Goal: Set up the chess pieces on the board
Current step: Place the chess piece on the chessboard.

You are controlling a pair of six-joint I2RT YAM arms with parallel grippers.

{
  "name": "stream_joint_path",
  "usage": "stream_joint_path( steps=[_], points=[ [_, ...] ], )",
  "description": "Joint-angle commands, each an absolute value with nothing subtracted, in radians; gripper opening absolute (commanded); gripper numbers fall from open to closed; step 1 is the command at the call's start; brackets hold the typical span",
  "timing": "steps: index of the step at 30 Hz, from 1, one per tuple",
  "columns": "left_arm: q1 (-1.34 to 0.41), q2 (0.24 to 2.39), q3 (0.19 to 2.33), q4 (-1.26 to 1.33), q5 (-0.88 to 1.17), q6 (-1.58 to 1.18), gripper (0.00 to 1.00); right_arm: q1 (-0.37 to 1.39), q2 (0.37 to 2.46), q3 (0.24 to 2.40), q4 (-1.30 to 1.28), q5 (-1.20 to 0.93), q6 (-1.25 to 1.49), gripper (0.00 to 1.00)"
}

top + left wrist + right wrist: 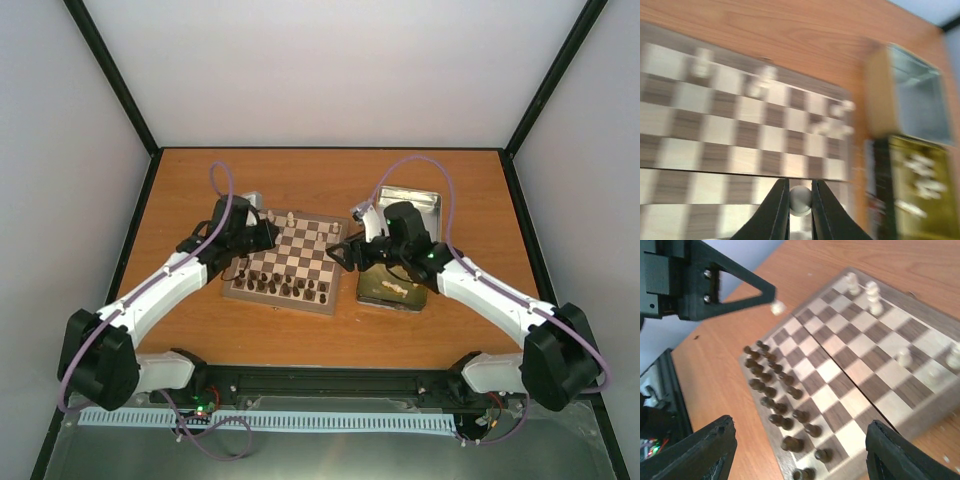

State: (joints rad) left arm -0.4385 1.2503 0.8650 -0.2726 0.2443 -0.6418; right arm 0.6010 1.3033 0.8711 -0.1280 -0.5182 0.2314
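You are early in the white side of this job. The dark pieces (771, 390) are ranked in two rows along the near edge of the board (300, 255), while only a handful of the cream chess pieces (872, 292) stand on its far side: two close together near one corner and a couple more spread along the same edge. Most of that back rank and the row in front of it look bare, so by my reading the bulk of the cream set is yet to be placed. Your left claw (800, 186) is clamped together on one small cream piece (800, 200) and hangs above the board's left part; the wrist view is too blurred to tell which figure it is or which square it is over. Your right claw (800, 426) stands wide apart with nothing between its fingers, hovering at the board's right edge beside the gold tin (370, 283) on the table (200, 330). Pale shapes lie in that tin, probably more cream pieces awaiting pickup. What remains, as I judge it, is to set down the held piece and then ferry the rest across.
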Motion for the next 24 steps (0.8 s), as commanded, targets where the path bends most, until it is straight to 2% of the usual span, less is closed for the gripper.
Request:
stream_joint_path(
  steps=[1,8,14,24],
  points=[
    [-0.439,1.276,0.878,-0.365,-0.207,-0.558,0.02,0.6,1.251,0.818,-0.147,-0.34,0.313,0.71],
    [-0.421,1.445,0.925,-0.263,-0.315,-0.54,0.02,0.6,1.218,0.767,-0.133,-0.279,0.365,0.71],
    [-0.348,1.578,0.96,-0.213,-0.286,-0.519,0.01,0.6,1.193,0.73,-0.118,-0.286,0.365,0.71],
    [-0.341,1.68,0.992,-0.104,-0.24,-0.45,0.02,0.6,1.201,0.707,-0.102,-0.297,0.351,0.71]
  ],
)
